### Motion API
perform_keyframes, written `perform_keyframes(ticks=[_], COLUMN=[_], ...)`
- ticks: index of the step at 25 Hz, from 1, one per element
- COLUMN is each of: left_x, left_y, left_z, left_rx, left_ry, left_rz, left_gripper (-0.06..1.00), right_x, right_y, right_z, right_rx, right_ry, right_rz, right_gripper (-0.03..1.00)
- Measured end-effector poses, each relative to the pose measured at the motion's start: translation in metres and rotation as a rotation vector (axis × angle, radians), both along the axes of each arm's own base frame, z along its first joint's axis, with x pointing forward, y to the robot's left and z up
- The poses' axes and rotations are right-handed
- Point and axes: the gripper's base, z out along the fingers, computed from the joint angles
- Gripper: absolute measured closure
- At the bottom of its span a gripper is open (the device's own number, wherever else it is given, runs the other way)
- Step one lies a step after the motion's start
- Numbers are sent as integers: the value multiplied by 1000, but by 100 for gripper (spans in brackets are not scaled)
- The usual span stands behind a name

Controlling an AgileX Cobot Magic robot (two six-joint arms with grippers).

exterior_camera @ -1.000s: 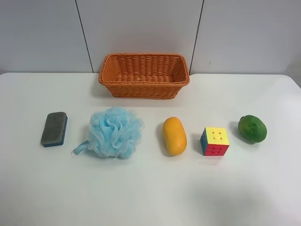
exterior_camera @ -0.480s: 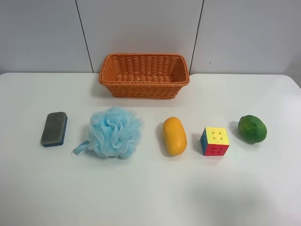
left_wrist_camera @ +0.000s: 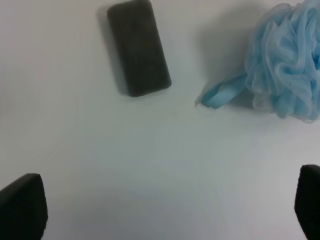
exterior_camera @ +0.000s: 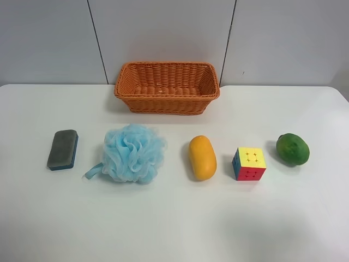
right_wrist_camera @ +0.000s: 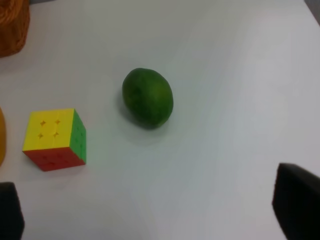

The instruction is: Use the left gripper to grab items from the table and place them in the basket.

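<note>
Exterior high view: table (exterior_camera: 174, 224) white and flat, with basket (exterior_camera: 166, 105) at far side, about centre, orange wicker, upright, opening up.

Five items in one row nearer than basket, all on tabletop, outside basket, none touching another. From view's left to right:
- sponge (exterior_camera: 62, 149), grey top, blue base, lying flat, left end of row.
- bath pouf (exterior_camera: 133, 153), light blue, fluffy, loop trailing twd sponge side, near-left of basket.
- mango (exterior_camera: 202, 158), yellow-orange, long axis running near-far, approx. in front of basket's right half.
- puzzle cube (exterior_camera: 249, 164), yellow face up, red face twd near side.
- green fruit (exterior_camera: 292, 149), round, right end of row, slightly farther back than cube.

No arm in exterior view.

Left wrist view: left gripper (left_wrist_camera: 165, 207) above bare table, fingertips (left_wrist_camera: 22, 205) spread wide, gripping nothing. Sponge & pouf both beyond tips, well apart from them.

Right wrist view: right gripper (right_wrist_camera: 152, 207) likewise spread wide, nothing between tips, over bare table. Cube & green fruit beyond it, not touched. Edge of mango and corner of basket just visible at frame edge.
</note>
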Motion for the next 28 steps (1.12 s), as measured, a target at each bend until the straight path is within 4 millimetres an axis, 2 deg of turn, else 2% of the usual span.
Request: perform_keyframes(ticks=[4,8,13,19,23,28], left_x=[34,61,84,104,120,138], left_y=[-19,-52,-101,-145,-164,-175], left_z=[-15,-39,-74,-113,-130,-157], left_rx=[-1,-1,-33,-28,-56,-57], left_ry=[65,125,193,283,304,321], left_rz=[-35,-65,-82,-107,-103,-91], left_gripper=[-5,-5,-5,-5,-5,-5], right_x=[0,0,0,0,0,0], right_y=[0,0,0,0,0,0], right_z=[0,0,0,0,0,0], right_rx=[0,0,0,0,0,0], right_ry=[0,0,0,0,0,0], right_rz=[0,0,0,0,0,0], right_gripper=[-2,-2,-2,-2,-2,-2])
